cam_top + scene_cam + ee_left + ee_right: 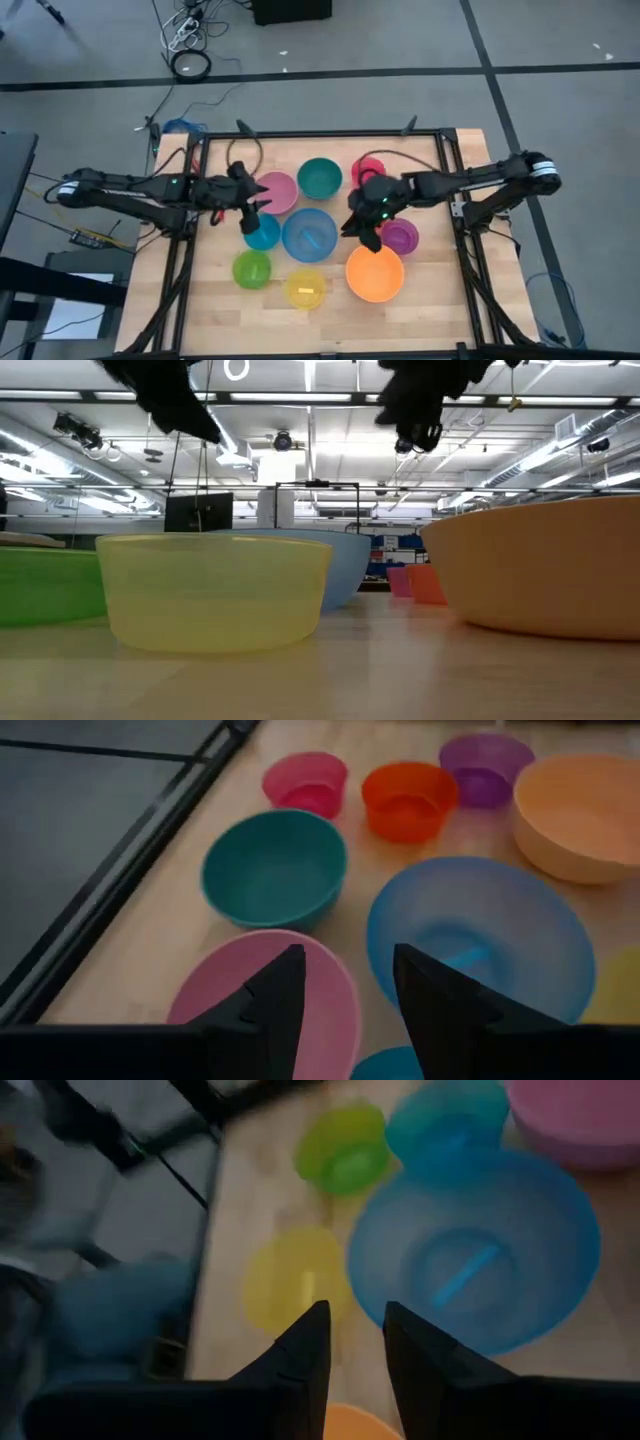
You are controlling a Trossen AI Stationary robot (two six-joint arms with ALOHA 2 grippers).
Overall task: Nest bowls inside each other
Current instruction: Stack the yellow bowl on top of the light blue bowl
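Several bowls stand apart, upright on their bases, on the wooden table: pink (pixel 275 190), teal (pixel 320 178), magenta (pixel 368 168), purple (pixel 402 238), orange (pixel 375 275), large light blue (pixel 308 234), small blue (pixel 262 233), green (pixel 252 269) and yellow (pixel 305 288). The left wrist view also shows a red-orange bowl (pixel 408 800). My left gripper (pixel 345 990) hangs open above the pink bowl's (pixel 215 995) near rim, holding nothing. My right gripper (pixel 352 1335) hovers open between the light blue bowl (pixel 475 1250) and the orange bowl (pixel 350 1427), nothing between its fingers.
A black frame (pixel 190 200) runs along the table's left, far and right edges. Bare wood lies along the near edge, in front of the yellow bowl (pixel 215 590) and the orange bowl (pixel 545 565). Both arms (pixel 165 395) (pixel 420 400) hang well above the bowls.
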